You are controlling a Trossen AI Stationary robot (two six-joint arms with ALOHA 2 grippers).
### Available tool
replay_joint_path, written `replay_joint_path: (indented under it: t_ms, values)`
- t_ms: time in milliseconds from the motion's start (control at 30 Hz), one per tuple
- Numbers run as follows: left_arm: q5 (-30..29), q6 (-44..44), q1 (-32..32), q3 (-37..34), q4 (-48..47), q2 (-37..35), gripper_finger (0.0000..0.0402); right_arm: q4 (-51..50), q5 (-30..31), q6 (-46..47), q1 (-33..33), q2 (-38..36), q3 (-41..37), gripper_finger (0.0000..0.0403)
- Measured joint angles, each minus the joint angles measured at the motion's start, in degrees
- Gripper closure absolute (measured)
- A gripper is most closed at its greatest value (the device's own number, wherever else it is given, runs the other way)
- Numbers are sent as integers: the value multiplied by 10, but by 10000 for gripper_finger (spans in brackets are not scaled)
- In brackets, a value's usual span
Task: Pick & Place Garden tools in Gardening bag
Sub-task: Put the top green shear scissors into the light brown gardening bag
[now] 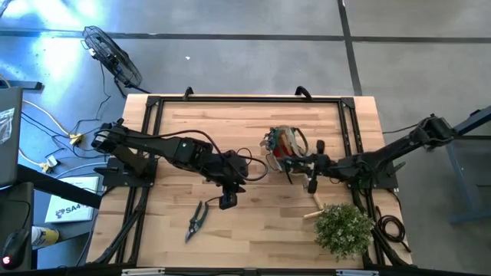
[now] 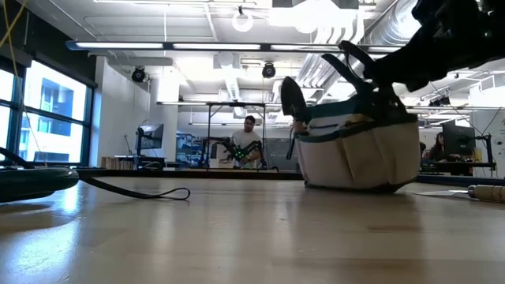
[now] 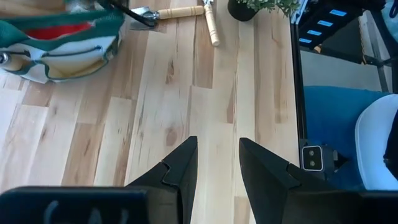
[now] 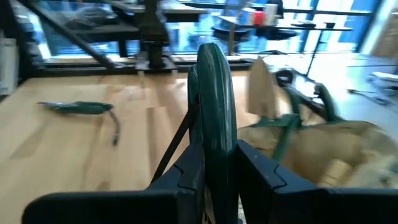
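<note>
The olive-tan gardening bag [image 1: 284, 143] stands at the table's middle, with a red glove [image 3: 56, 30] inside it. My right gripper [image 1: 294, 162] is at the bag's near side, shut on a pair of dark green pruning shears [image 4: 214, 93]. The shears' top end [image 2: 290, 99] shows above the bag's rim. My left gripper [image 1: 229, 192] hovers open and empty over bare wood, left of the bag. Another pair of shears [image 1: 198, 220] lies flat near the front edge. A wooden-handled trowel [image 1: 313, 205] lies flat by the plant. My right gripper pinches one green handle of the shears [image 4: 214, 146] between its two fingers. The shears stand on end in the hold, reaching above the fingers, with a thin black strap [image 4: 174, 149] hanging from them. The gripper hides their lower end.
A bushy green plant [image 1: 344, 228] stands at the front right corner. A black frame [image 1: 153, 130] runs along the table's left, far and right sides. There is open wood between the lying shears and the trowel. A person [image 2: 249, 142] stands far behind the table.
</note>
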Motion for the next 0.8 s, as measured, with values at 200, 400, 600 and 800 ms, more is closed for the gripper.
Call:
replay_joint_path:
  t_ms: [200, 400, 600, 800]
  values:
    - [0, 0, 0, 0, -2, 0, 288, -30, 136, -4, 39, -44, 0, 348]
    - [0, 0, 0, 0, -2, 0, 288, -41, 240, -4, 67, -57, 0, 348]
    - [0, 0, 0, 0, -2, 0, 288, -32, 347, 8, 90, -57, 0, 348]
    - [-43, 1, 0, 0, -1, 0, 288, -24, 466, 40, 116, -57, 0, 348]
